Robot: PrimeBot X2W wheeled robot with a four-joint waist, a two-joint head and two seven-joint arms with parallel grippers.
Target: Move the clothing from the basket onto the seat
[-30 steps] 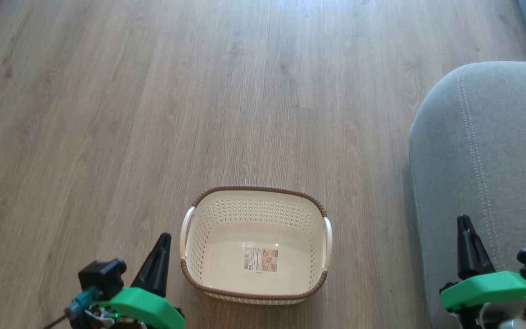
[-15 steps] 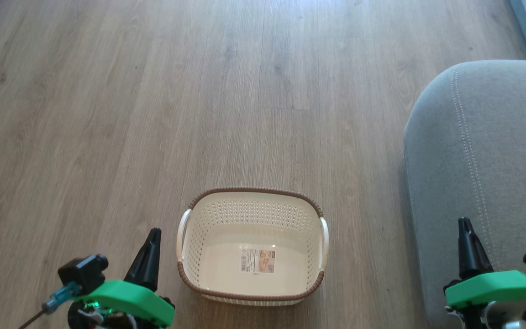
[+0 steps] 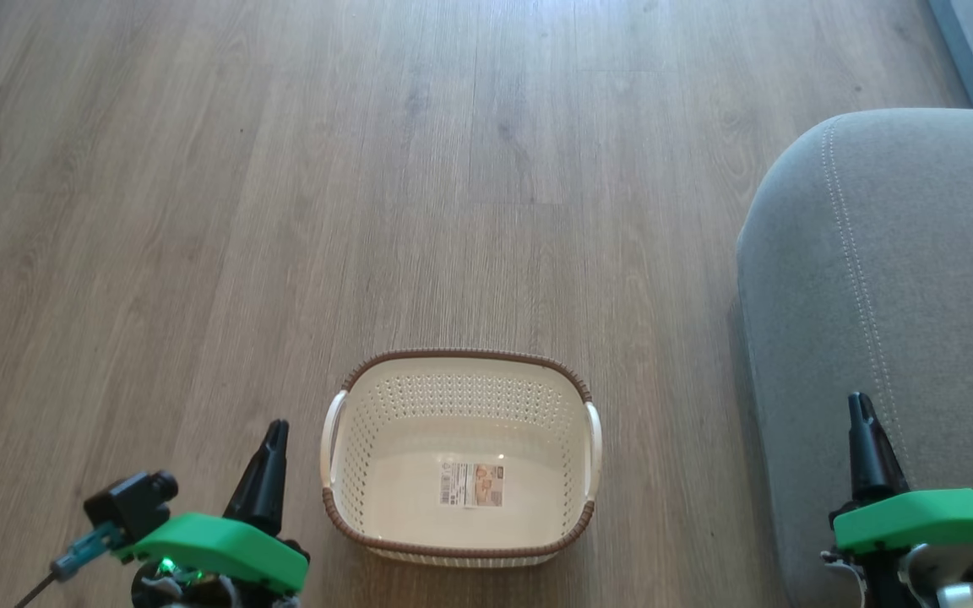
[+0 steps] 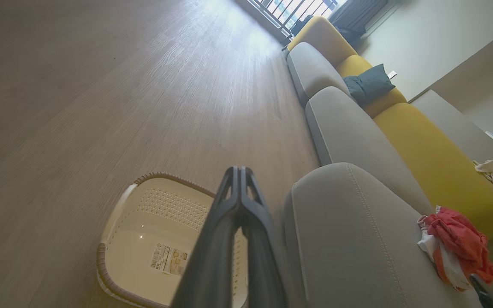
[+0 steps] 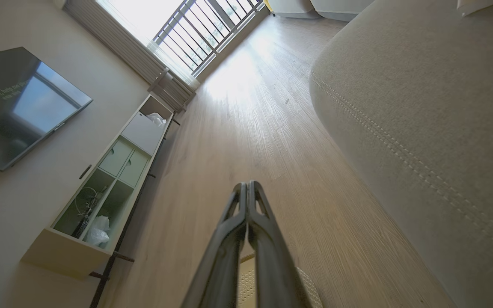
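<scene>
The cream basket [image 3: 343, 507] with a brown rim stands on the wood floor, holding nothing but a label sticker on its base; it also shows in the left wrist view as the basket [image 4: 131, 214]. The grey seat [image 3: 892, 279] rises at the right. Red and white clothing [image 4: 456, 244] lies bunched on the seat [image 4: 349, 222] in the left wrist view. My left gripper [image 3: 275, 426] is shut, low beside the basket's left side. My right gripper [image 3: 858, 401] is shut, in front of the seat's edge. Both pairs of fingers press together, as with my left gripper [image 4: 239, 171] and my right gripper [image 5: 246, 186].
A yellow sofa back [image 4: 426, 149] with a dark cushion [image 4: 368, 83] runs behind the grey seat. A low shelf unit [image 5: 105, 188] and a wall screen [image 5: 19, 107] stand across the room. Wood floor [image 3: 368, 169] stretches beyond the basket.
The head view has shifted slightly, so basket and seat sit a little further left and lower. My left gripper has stayed at about the same height.
</scene>
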